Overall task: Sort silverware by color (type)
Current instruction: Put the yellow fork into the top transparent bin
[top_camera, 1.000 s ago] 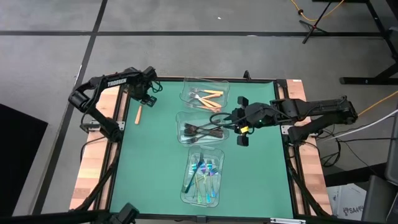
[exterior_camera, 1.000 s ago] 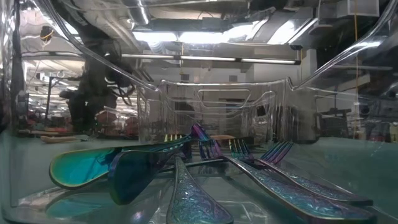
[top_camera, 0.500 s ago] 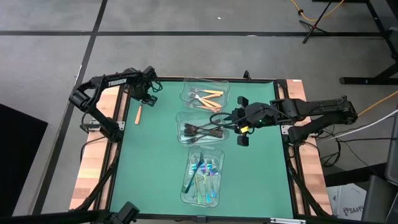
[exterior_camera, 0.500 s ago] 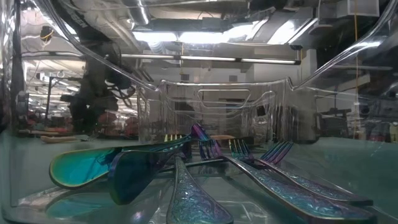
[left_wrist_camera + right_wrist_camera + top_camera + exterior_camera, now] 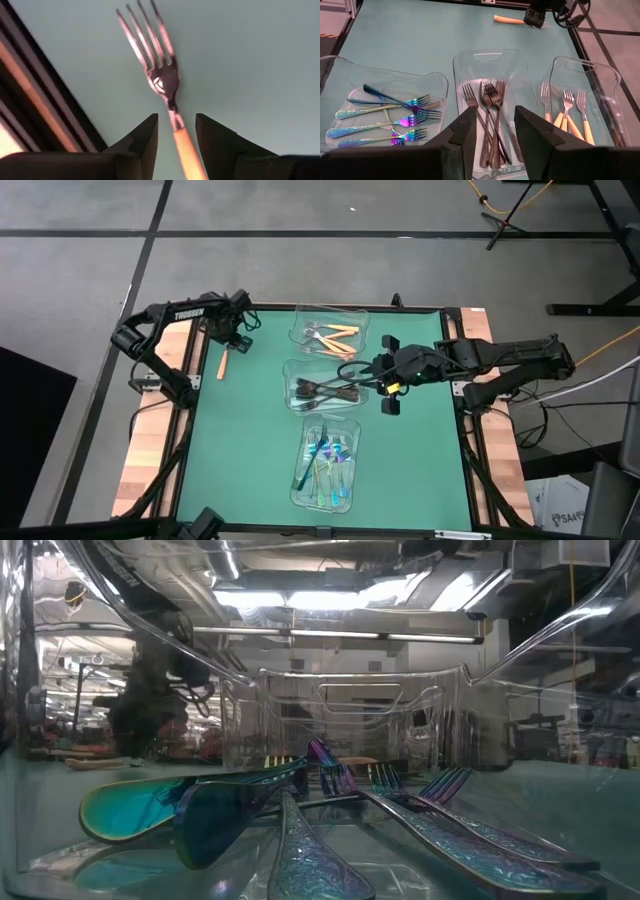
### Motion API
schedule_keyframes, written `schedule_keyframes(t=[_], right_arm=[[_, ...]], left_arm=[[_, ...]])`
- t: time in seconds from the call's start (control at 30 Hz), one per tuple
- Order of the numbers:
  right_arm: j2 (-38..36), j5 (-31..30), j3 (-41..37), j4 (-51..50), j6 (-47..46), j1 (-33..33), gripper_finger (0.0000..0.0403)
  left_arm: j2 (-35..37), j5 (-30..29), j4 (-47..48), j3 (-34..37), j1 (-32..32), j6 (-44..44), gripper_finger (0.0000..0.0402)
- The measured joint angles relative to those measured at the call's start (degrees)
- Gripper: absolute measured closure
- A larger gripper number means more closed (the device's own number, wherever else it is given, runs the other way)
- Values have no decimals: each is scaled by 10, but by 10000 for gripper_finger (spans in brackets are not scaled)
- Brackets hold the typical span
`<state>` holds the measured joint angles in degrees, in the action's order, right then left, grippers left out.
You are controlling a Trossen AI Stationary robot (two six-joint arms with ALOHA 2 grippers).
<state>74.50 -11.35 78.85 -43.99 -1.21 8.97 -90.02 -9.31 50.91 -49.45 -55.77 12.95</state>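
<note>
While sorting sits mid-way:
Left hand (image 5: 176,131): fingers apart, astride an orange fork (image 5: 167,100) on the desk (image 5: 250,460).
Right hand (image 5: 492,122): apart, empty, above the dark forks (image 5: 490,112).

Green mat (image 5: 250,440) across the table, edged in black, with pale wood strips (image 5: 150,450) down both sides. Three clear containers (image 5: 325,465) in a row: silver forks with orange handles (image 5: 570,117) in one, dark grey forks (image 5: 492,117) in the next, iridescent blue-teal forks (image 5: 395,120) with purple glints in the third. Embossed scroll pattern on the iridescent handles (image 5: 310,865) in the low view. One more fork (image 5: 162,82) on the mat, silver tines and orange handle, perhaps slightly pink in tint, though blurred. Black arms, white lettering on the left arm (image 5: 185,311), a small green light and yellow spot on the right arm (image 5: 400,375). Grey floor (image 5: 100,240) with black lines.
</note>
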Motion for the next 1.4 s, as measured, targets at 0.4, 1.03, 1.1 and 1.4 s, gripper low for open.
schedule_keyframes(t=[0.4, 1.03, 1.1, 1.4], right_arm=[[0, 0, 0, 0, 0, 0, 281], [0, 5, 0, 0, 0, 0, 281], [0, 5, 0, 0, 0, 0, 281], [0, 5, 0, 0, 0, 0, 281]], left_arm=[[0, -33, -7, 17, 19, 0, 276], [0, -63, -11, 40, 40, -31, 276], [0, -61, -11, 40, 40, -31, 276], [0, -50, -11, 40, 40, -31, 276]])
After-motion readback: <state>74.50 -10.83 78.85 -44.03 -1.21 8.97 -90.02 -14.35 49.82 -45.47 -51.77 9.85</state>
